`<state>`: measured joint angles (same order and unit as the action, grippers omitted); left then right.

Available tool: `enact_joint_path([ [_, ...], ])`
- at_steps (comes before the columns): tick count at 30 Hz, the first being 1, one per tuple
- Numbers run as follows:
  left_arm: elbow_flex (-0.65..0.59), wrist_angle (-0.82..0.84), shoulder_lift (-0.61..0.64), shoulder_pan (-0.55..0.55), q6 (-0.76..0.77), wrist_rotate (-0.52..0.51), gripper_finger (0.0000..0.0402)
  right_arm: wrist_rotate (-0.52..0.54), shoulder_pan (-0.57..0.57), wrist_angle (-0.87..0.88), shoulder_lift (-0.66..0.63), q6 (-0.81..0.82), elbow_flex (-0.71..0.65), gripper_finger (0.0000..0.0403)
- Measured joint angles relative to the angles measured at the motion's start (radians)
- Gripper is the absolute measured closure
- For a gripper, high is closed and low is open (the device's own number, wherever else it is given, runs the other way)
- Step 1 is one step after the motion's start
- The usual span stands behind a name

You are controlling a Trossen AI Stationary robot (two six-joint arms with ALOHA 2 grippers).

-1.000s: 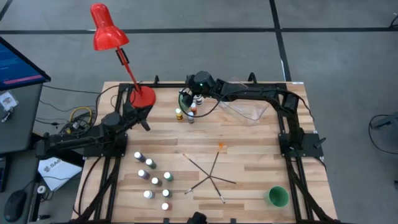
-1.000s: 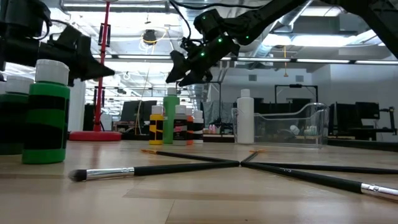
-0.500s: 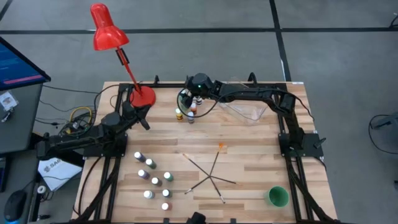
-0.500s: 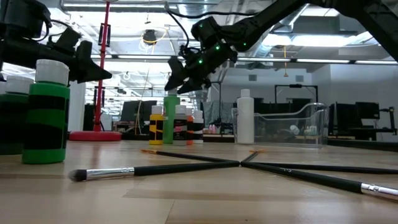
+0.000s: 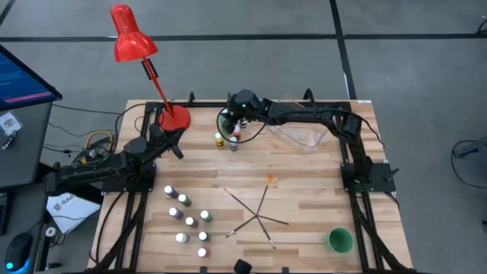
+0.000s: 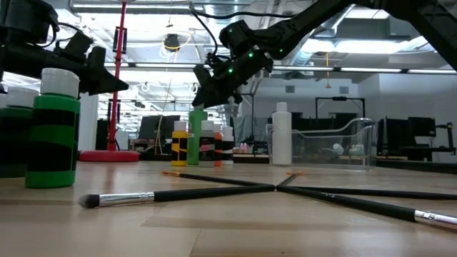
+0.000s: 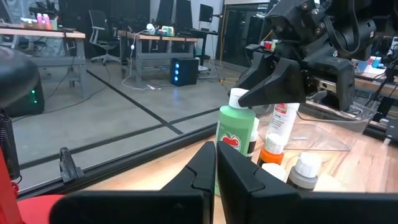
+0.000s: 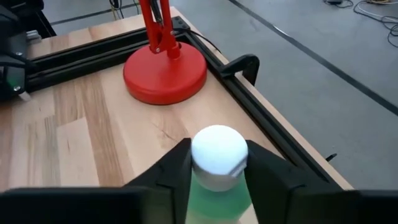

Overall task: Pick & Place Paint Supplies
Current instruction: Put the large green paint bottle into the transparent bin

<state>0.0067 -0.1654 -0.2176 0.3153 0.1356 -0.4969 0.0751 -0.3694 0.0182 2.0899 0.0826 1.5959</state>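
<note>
A taller green bottle (image 6: 196, 139) with a white cap stands upright on its base at the table's far middle, among small bottles (image 5: 225, 139). My right gripper (image 5: 229, 122) reaches in over it and is shut on its cap. A taller white bottle (image 6: 281, 137) stands beside the clear tub (image 5: 304, 134). More tiny white-capped bottles (image 5: 187, 217) stand near the front left. Several thin brushes (image 5: 256, 210) lie crossed at the middle. My left gripper (image 5: 178, 152) hovers shut beside the lamp base, touching nothing. My right gripper pinches the green bottle's white cap (image 8: 217, 151) between its two fingers, one finger (image 8: 175, 167) on each side. The fingers slant down from the table's right side. The bottle stands upright with its base on the table.
A red desk lamp's base (image 5: 175, 118) sits at the far left, close to the green bottle. A green cup (image 5: 339, 240) stands at the near right corner. Dark frame rails (image 5: 358, 183) run along the table's sides.
My right gripper has sunk a little onto the green bottle and its fingers have closed in on the white cap. The bottle has stayed where it was.
</note>
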Motion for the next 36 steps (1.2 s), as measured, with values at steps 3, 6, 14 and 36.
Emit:
enact_joint_path([
  [3,0.000,0.000,0.000,0.000,0.000,0.000,0.0394,0.000,0.000,-0.002,0.000,-0.003,0.000,0.0294],
  [6,0.000,0.000,0.000,0.000,0.000,0.000,0.0394,0.000,0.000,-0.002,0.000,-0.003,0.000,0.0294],
  [14,0.000,0.000,0.000,0.000,0.000,0.000,0.0395,0.001,0.000,-0.008,0.000,-0.004,0.000,0.0291],
  [36,0.000,-0.001,0.000,0.000,0.001,0.001,0.0394,0.001,-0.075,0.228,-0.467,-0.086,0.000,0.0291],
])
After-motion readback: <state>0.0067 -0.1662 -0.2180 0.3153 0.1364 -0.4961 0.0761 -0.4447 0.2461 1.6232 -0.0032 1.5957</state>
